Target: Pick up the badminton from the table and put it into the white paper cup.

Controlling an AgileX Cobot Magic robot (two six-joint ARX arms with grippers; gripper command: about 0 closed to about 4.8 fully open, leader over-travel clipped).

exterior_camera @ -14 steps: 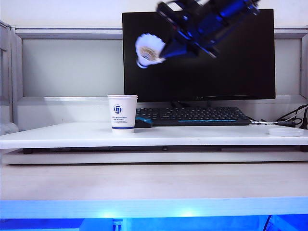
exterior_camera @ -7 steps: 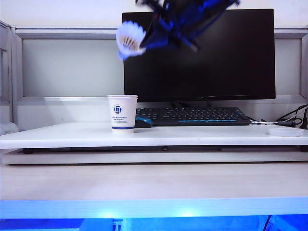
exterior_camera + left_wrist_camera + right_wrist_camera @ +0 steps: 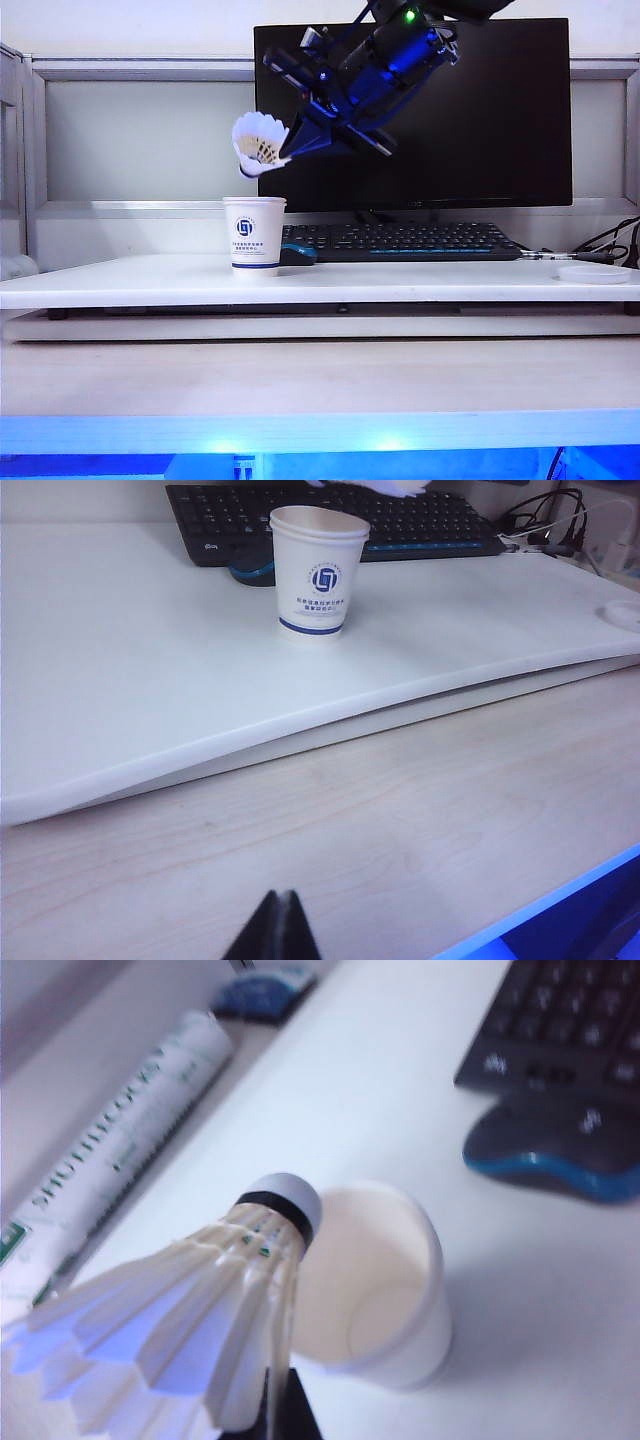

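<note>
The right gripper (image 3: pixel 290 152), clamped on the shuttlecock (image 3: pixel 258 143), hangs over the paper cup (image 3: pixel 254 235) (left gripper (image 3: pixel 272 935) shut, idle), needing lowering and release.

Black monitor (image 3: pixel 470 130) stood behind black keyboard (image 3: pixel 410 240); blue-edged mouse (image 3: pixel 555 1155) beside it, shuttlecock tube (image 3: pixel 120 1130), white disc (image 3: pixel 592 273) far right.

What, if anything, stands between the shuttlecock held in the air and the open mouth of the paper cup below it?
Nothing visible does. The right hand holds the badminton above the white paper cup, cork tip aimed at the mouth, with only open air between. The cup looks empty. The mouse sits beside it, clear of the opening.
</note>
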